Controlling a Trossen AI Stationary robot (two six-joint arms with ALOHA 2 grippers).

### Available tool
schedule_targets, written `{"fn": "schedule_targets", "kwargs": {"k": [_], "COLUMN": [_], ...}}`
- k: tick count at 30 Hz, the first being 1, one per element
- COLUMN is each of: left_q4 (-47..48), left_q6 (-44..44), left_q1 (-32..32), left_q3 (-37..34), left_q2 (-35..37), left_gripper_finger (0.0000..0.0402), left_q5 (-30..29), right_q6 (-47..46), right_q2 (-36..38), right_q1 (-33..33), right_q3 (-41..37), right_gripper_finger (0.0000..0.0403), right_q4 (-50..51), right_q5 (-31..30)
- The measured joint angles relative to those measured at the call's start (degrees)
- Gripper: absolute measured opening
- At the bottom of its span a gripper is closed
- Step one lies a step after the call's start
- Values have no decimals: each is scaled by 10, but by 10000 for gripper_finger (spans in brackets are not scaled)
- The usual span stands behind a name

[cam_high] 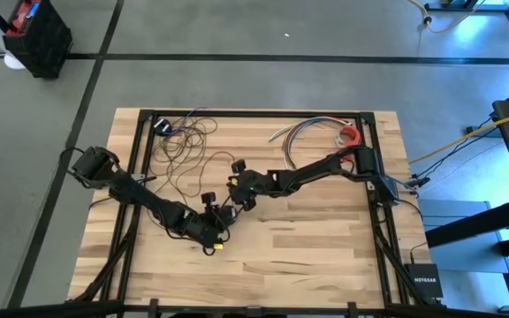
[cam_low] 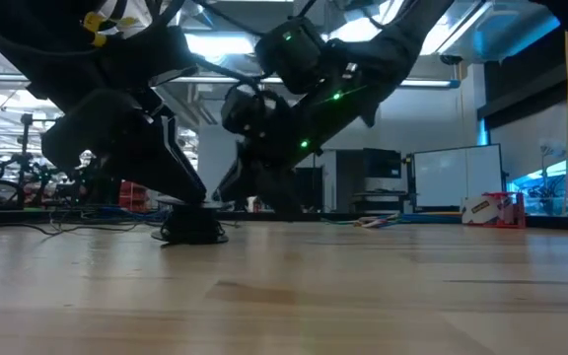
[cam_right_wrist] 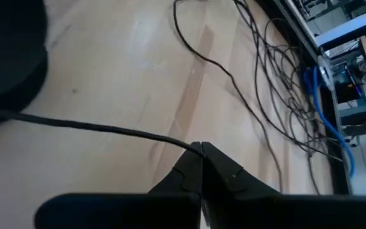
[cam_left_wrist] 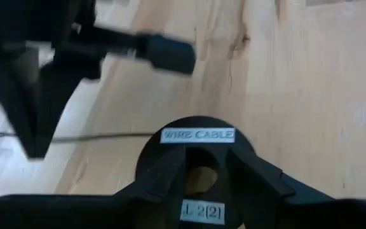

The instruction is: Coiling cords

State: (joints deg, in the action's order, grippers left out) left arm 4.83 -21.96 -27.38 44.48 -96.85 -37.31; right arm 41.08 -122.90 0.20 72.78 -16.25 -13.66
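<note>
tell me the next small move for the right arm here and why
Probably carry the pinched wire around the black spool to lay on a turn. The right gripper has its jaws shut on the wire, which runs taut toward the spool; the left gripper grips that spool on the table, and loose loops remain to take up.

A wooden table (cam_high: 325, 238) w/ a black metal frame (cam_high: 374, 159) is taken as ref. At its far edge, right of centre, a short bundle of multicoloured wires (cam_high: 312, 129) is laid, w/ a red-white roll (cam_high: 350, 134) just beside it. A thin yellow cable (cam_high: 453, 146) is hung in the air off the table's right side. A black Netgear box (cam_high: 425, 280) is seen past the near-right corner. A dark bin w/ red contents (cam_high: 35, 34) is stood well beyond the far-left corner.
</note>
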Motion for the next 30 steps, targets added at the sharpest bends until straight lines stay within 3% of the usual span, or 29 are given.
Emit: {"fn": "schedule_targets", "kwargs": {"k": [6,17,30], "left_q4": [-14,-15,68], "left_q6": [12,34,72], "left_q1": [0,7,9], "left_q3": [0,0,43], "left_q2": [-1,-1,46], "left_gripper_finger": [115,115,115], "left_q5": [9,11,15], "right_q6": [0,-3,-8], "right_q2": [-35,-39,-38], "right_q1": [-9,-10,-10], "right_q3": [43,70,70], "right_gripper_finger": [7,7,7], "right_q4": [2,14,34], "right_q5": [24,121,128]}}
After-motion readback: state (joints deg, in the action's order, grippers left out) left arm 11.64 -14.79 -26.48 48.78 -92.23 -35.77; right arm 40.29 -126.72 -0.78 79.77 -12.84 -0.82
